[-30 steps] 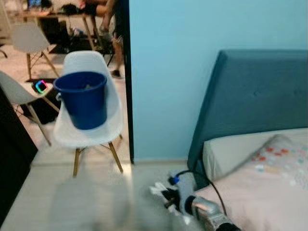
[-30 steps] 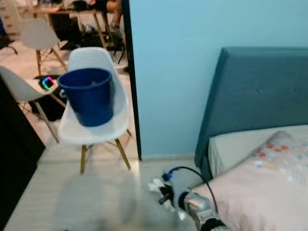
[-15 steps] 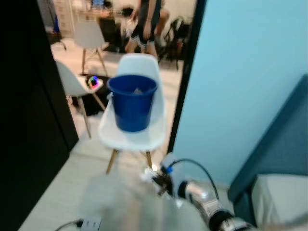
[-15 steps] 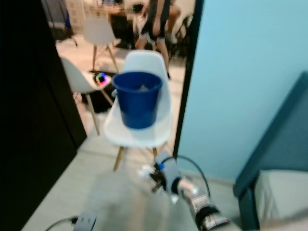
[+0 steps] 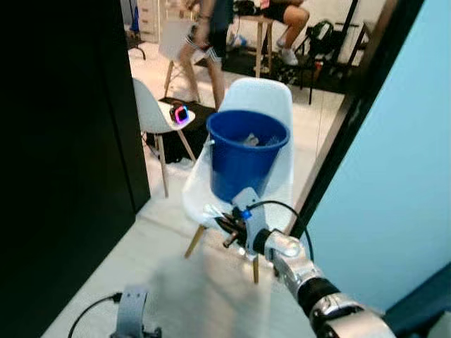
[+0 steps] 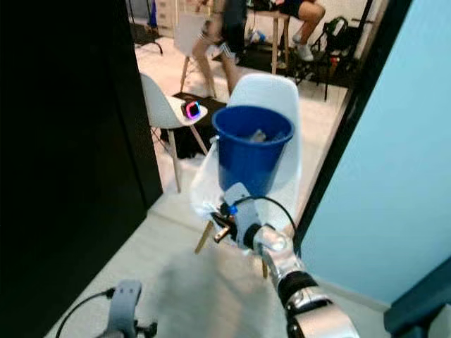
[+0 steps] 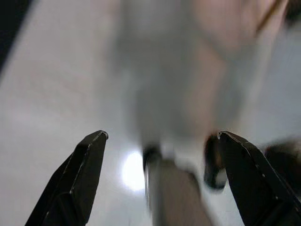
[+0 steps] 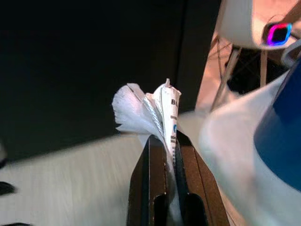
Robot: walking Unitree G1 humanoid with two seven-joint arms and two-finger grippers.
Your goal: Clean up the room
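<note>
2 black fingers of the right gripper are clamped together on a crumpled white wrapper with blue print, held out in front of the robot, just short of the front edge of a white chair. On that chair's seat stands a blue bucket with a few white scraps inside. The wrapper sits lower than the bucket's rim, near its base. The left gripper hangs low over the pale floor, its fingers spread wide apart around nothing. Beyond the doorway, a second white chair carries a small glowing gadget, and a person's legs show farther back.
</note>
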